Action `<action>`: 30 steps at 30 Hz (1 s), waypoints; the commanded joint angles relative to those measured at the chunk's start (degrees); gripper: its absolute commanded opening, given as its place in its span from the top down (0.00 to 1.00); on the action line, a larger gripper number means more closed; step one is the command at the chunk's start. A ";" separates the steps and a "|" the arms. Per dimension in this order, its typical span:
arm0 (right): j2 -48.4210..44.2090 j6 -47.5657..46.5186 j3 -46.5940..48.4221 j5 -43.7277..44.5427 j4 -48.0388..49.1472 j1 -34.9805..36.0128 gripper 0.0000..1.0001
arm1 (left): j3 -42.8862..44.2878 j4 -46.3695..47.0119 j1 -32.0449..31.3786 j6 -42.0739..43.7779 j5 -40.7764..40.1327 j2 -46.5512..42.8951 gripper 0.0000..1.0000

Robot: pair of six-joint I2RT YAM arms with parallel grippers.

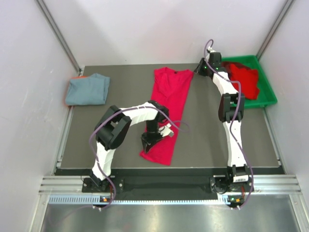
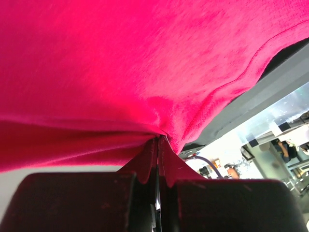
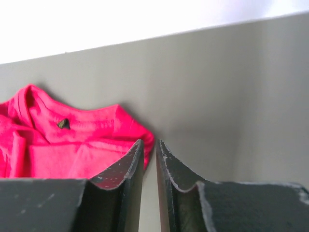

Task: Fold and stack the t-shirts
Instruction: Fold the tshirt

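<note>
Scuffed black fingers (image 2: 145, 169) of my left gripper (image 2: 158, 145) are clamped on the red t-shirt (image 2: 145, 63), its knit bunching into creases at the pinch. That cloth fills much of the left wrist view, with a stitched hem curving off to the right. From above, the shirt (image 1: 170, 96) lies long and narrow on the dark table (image 1: 207, 135), and my left arm hides part of its middle.

My right gripper (image 3: 150, 143) has its jaws drawn almost together, a thin slit between them and nothing in it. It hangs just beside the shirt's ribbed collar (image 3: 72, 128), which is cut off at the frame's left.

A folded grey-blue t-shirt (image 1: 88, 89) sits at the far left. Crumpled red t-shirts (image 1: 245, 79) lie in the green bin (image 1: 268, 99), partly behind my right arm; how many, I cannot tell.
</note>
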 commanded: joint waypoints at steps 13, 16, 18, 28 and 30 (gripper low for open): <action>-18.15 -6.75 -14.81 2.44 -3.25 -2.30 0.45 | 3.71 -2.23 -1.93 0.50 1.80 -0.49 1.00; -24.02 -6.67 -21.04 -1.07 -5.71 -2.65 0.44 | 8.00 -2.13 -1.93 0.41 3.90 3.37 1.00; -27.72 -6.40 -26.05 -2.93 -6.50 -2.74 0.44 | 11.35 -4.85 -1.58 0.33 5.74 7.40 1.00; -32.58 -5.70 -32.67 -9.36 -6.85 0.07 0.44 | 14.27 -11.89 4.74 1.64 6.72 4.10 0.35; -32.66 -6.39 -32.41 -8.65 -6.77 0.77 0.44 | 14.44 -12.77 7.20 1.82 5.06 1.19 0.36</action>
